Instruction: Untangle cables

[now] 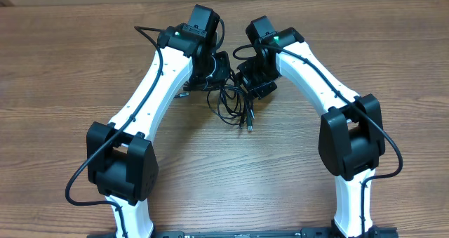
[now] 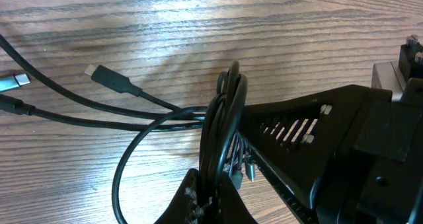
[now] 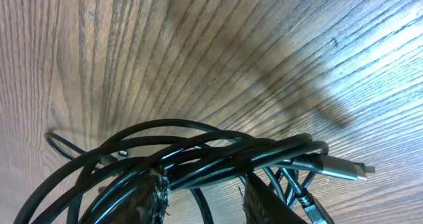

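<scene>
The cables (image 1: pixel 235 106) are thin black cords bunched in a loose tangle held up above the wooden table between my two grippers, with plug ends trailing toward the front. My left gripper (image 1: pixel 218 72) is at the tangle's left edge. In the left wrist view it (image 2: pixel 210 195) is shut on a bundle of looped cables (image 2: pixel 222 112) that rises between its fingers. My right gripper (image 1: pixel 254 88) is at the tangle's right edge. In the right wrist view its jaws (image 3: pixel 205 192) stand apart, and several cables (image 3: pixel 218 151) lie across both fingertips, with bare wood showing between them.
A black plug (image 2: pixel 106 76) and a silver plug (image 2: pixel 14 82) show against the wood left of the held bundle. Another silver plug (image 3: pixel 344 167) sticks out to the right. The right arm's black gripper body (image 2: pixel 330 135) sits close beside my left fingers.
</scene>
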Tool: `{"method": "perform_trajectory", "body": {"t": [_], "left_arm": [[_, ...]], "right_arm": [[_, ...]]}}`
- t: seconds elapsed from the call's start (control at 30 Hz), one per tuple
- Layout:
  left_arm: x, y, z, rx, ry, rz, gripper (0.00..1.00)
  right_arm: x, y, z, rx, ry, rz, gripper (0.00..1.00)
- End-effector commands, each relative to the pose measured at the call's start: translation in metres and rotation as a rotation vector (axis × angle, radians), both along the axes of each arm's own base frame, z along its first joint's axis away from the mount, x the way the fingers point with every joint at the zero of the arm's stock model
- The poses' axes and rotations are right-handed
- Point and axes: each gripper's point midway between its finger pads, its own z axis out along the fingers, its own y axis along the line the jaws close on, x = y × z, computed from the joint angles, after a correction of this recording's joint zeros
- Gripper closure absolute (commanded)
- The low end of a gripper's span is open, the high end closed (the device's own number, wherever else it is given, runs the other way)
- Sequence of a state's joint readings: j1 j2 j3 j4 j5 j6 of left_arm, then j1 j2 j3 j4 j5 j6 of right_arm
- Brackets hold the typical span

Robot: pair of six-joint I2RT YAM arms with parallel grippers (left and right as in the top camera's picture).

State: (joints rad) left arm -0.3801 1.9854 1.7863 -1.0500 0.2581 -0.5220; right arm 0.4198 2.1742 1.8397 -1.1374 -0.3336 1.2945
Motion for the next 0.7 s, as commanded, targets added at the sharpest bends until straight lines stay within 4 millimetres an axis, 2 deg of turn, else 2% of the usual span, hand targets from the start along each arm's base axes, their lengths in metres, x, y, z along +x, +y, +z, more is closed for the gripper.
{"method": "perform_trajectory", "body": {"t": [0.0,0.17,0.43,0.67], "left_arm": [[0.000,-0.004,0.006,-0.013,-0.014,-0.003,0.96],[-0.001,-0.008,0.007,-0.032,-0.012,-0.008,0.96],[-0.008,-0.029,0.016,-0.161,0.023,-0.057,0.96],[-0.010,-0.033,0.019,-0.190,0.029,-0.066,0.96]], "right_arm": [[0.005,0.008,0.014,0.026,-0.020,-0.032,0.63],[0.005,0.008,0.014,0.026,-0.012,-0.054,0.62],[0.013,0.000,0.011,-0.025,-0.025,-0.144,0.62],[0.020,-0.005,0.010,-0.059,-0.051,-0.193,0.72]]}}
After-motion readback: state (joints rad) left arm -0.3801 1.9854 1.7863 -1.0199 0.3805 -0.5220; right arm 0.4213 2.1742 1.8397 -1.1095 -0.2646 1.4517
